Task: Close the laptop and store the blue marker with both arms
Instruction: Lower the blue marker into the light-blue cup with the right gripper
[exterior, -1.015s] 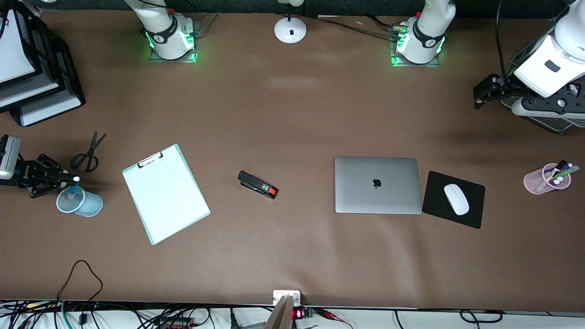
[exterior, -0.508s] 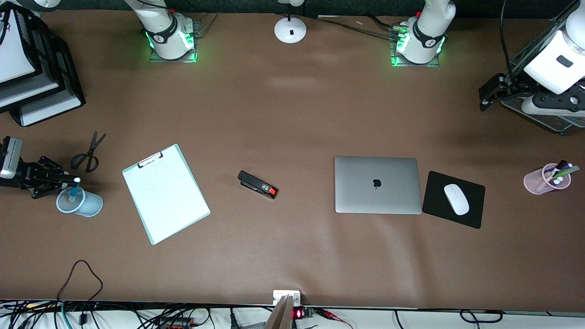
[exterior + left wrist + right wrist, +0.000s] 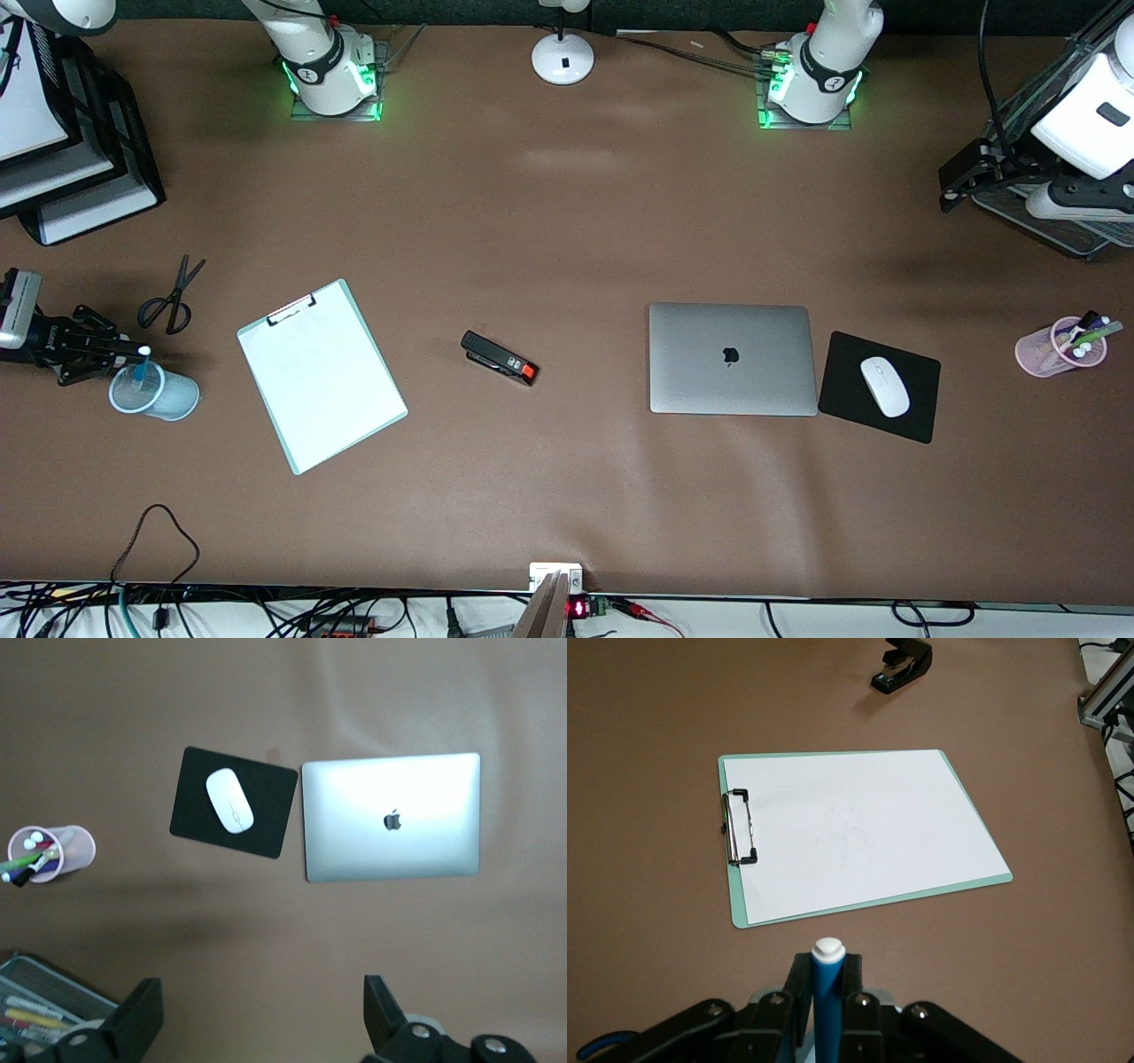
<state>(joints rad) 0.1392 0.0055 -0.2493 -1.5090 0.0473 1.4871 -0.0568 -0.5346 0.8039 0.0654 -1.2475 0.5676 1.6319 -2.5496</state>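
The silver-grey laptop (image 3: 732,358) lies closed on the table, apple logo up; it also shows in the left wrist view (image 3: 392,817). My right gripper (image 3: 131,352) is at the right arm's end of the table, shut on the blue marker (image 3: 139,374). It holds the marker upright, white cap up, with its lower end inside a light blue cup (image 3: 168,396). The right wrist view shows the marker (image 3: 827,997) clamped between the fingers of the right gripper (image 3: 828,964). My left gripper (image 3: 961,173) is open and empty, up over the table's end beside a wire tray (image 3: 1063,232); its own view shows the left gripper (image 3: 261,992) wide open.
A clipboard (image 3: 321,375), a black stapler (image 3: 499,357) and scissors (image 3: 171,297) lie toward the right arm's end. A black mousepad (image 3: 917,408) with a white mouse and a pink pen cup (image 3: 1060,346) are beside the laptop. Stacked trays (image 3: 62,133) stand at the corner.
My left arm has drawn back toward its end of the table. My right gripper has shifted slightly with the marker still in the cup.
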